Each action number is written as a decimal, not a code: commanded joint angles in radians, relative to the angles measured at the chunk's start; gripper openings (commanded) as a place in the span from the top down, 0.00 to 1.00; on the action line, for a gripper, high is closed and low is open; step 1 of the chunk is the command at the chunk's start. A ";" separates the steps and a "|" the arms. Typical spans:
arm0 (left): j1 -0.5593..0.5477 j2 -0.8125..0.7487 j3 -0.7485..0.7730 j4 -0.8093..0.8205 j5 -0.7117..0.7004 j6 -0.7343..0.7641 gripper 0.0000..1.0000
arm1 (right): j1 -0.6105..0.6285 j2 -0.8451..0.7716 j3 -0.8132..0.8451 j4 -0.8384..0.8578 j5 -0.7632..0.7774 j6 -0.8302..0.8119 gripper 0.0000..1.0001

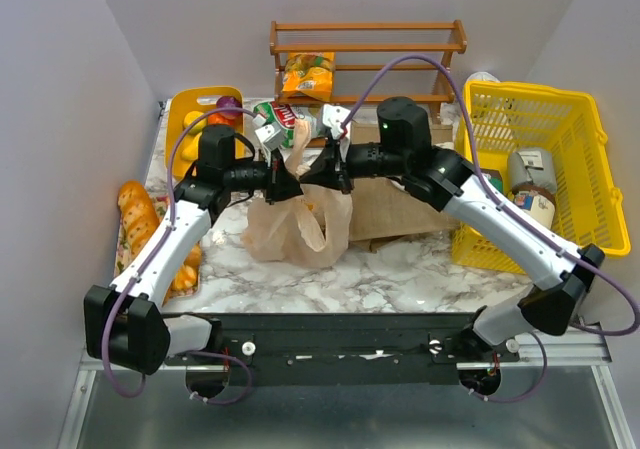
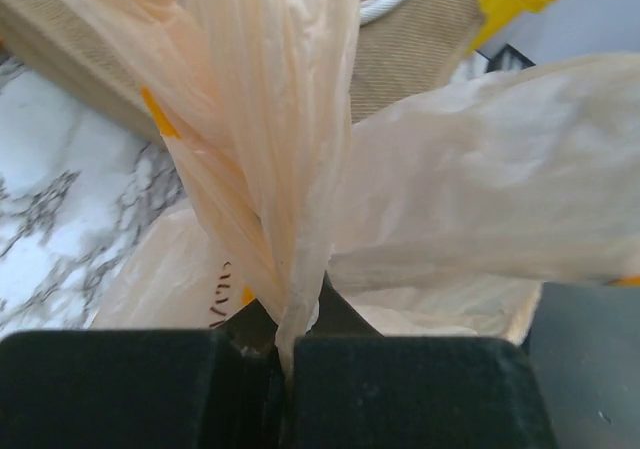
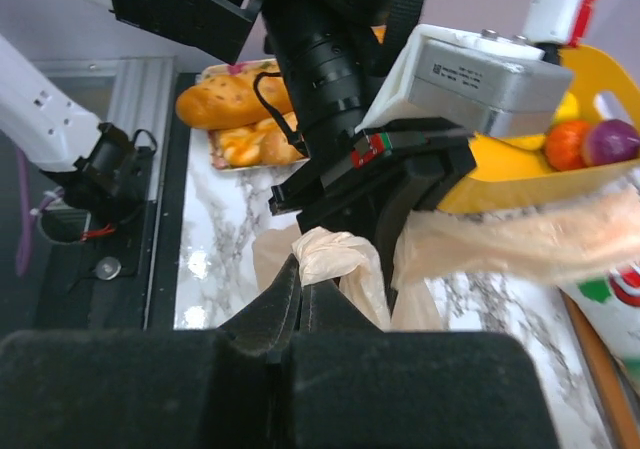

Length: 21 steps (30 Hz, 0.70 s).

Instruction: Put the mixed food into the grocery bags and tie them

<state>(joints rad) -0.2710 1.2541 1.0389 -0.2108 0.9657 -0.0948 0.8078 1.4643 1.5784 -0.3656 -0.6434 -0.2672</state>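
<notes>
The peach-orange plastic bag (image 1: 298,227) sits mid-table to the left of the tan jute tote (image 1: 400,207). My left gripper (image 1: 283,182) is shut on one of the bag's handles (image 2: 290,219), which runs up taut from between its jaws. My right gripper (image 1: 318,177) is shut on the other handle (image 3: 338,259), bunched and twisted at its tips. The two grippers almost touch above the bag. A green and red snack packet (image 1: 283,119) lies behind them. The bag's contents are hidden.
A yellow mesh basket (image 1: 575,174) with jars stands at the right. A wooden rack (image 1: 365,54) with an orange packet is at the back. A yellow tray (image 1: 195,114) of fruit is back left, and a tray with bread (image 1: 135,214) lies along the left edge.
</notes>
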 commanded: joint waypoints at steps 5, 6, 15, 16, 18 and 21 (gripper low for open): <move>-0.089 0.018 0.064 -0.149 0.188 0.170 1.00 | -0.002 0.096 0.086 0.024 -0.188 -0.003 0.99; -0.092 0.019 0.064 -0.168 0.192 0.176 1.00 | -0.007 0.112 0.089 0.028 -0.184 0.006 0.99; -0.091 -0.053 0.029 -0.234 0.073 0.219 0.81 | -0.079 0.133 0.066 0.091 -0.177 0.134 0.99; -0.091 -0.058 0.027 -0.236 0.064 0.219 0.72 | -0.081 0.130 0.060 0.097 -0.174 0.135 0.99; -0.089 -0.067 0.026 -0.237 0.056 0.214 0.64 | -0.085 0.125 0.049 0.103 -0.174 0.138 0.99; -0.089 -0.077 0.032 -0.269 0.035 0.224 0.52 | -0.091 0.122 0.046 0.109 -0.170 0.145 0.99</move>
<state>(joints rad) -0.3500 1.2308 1.0695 -0.4118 1.0016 0.0834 0.7513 1.5890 1.6405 -0.3294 -0.8742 -0.1253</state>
